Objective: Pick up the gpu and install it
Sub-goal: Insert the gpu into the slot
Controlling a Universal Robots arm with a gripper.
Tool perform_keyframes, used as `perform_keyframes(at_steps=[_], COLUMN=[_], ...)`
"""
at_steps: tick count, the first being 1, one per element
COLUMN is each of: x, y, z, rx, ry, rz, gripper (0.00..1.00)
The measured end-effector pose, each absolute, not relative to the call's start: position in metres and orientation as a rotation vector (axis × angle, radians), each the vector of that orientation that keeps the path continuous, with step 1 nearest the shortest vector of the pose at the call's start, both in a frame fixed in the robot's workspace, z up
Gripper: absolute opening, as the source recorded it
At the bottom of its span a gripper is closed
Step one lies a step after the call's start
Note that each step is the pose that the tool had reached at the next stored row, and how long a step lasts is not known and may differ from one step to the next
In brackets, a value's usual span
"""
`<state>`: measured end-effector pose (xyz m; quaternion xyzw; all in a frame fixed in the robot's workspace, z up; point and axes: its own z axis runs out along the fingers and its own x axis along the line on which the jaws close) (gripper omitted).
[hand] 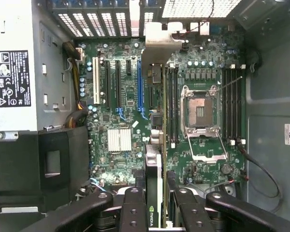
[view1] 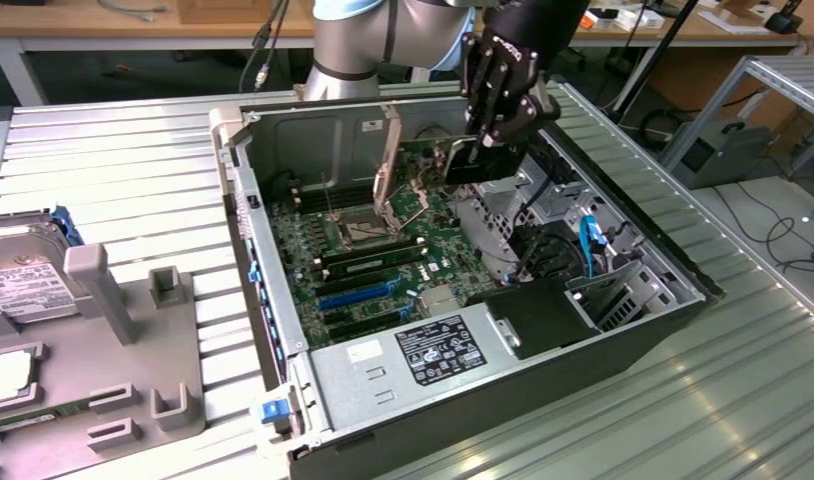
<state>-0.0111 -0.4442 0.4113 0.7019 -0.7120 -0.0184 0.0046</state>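
Observation:
The gpu [view1: 463,160] hangs edge-down inside the open computer case [view1: 267,300], above the motherboard [view1: 367,250] near the case's far wall. My gripper [view1: 494,140] is shut on its upper edge. In the wrist view the gpu [hand: 153,183] is seen edge-on between my two black fingers [hand: 133,210], with my gripper [hand: 157,212] centred over it. Its silver end bracket [hand: 159,46] points toward the case's slotted rear wall. The card lies roughly in line with the blue expansion slot [hand: 139,82], slightly to one side of it, and is still above the board.
A CPU socket [hand: 200,108] and memory slots [hand: 232,106] sit beside the card. The power supply [view1: 421,350] and a black shroud [view1: 547,315] fill the near end of the case. On the exterior view's left, a grey fixture [view1: 127,340] carries a silver hard drive [view1: 20,280].

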Motion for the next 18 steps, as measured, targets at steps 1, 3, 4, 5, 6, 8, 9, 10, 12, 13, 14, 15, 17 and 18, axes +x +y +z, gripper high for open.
perform_keyframes(at_steps=[1,3,4,5,6,8,9,10,12,13,14,15,17,18], x=[-0.0111,-0.0111,-0.0111,-0.0111,-0.0111,-0.0111,-0.0111,-0.0111,-0.0111,-0.0111,-0.0111,-0.0111,-0.0111,-0.0111], y=[-0.4442,-0.4442,-0.4442,-0.4442,-0.4442,-0.4442,-0.4442,-0.4442,-0.4442,-0.4442,-0.4442,-0.4442,-0.4442,-0.4442], z=[0.4113,0.4113,0.4113,0.4113,0.4113,0.4113,0.4112,0.4107,0.4091,0.4081,0.4069,0.4061,0.4044,0.4032], rx=[2.205,2.226,2.229,2.229,2.229,2.229,2.229,2.229,2.229,2.229,2.229,2.229,2.229,2.229], ry=[-2.224,-2.203,-2.2,-2.2,-2.2,-2.2,-2.2,-2.2,-2.2,-2.2,-2.2,-2.2,-2.2,-2.2], rz=[-0.058,-0.057,-0.057,-0.057,-0.057,-0.057,-0.057,-0.057,-0.057,-0.057,-0.057,-0.057,-0.057,-0.057], gripper=[0.27,0.27,0.27,0.27,0.27,0.27,0.27,0.27,0.27,0.27,0.27,0.27,0.27,0.27])
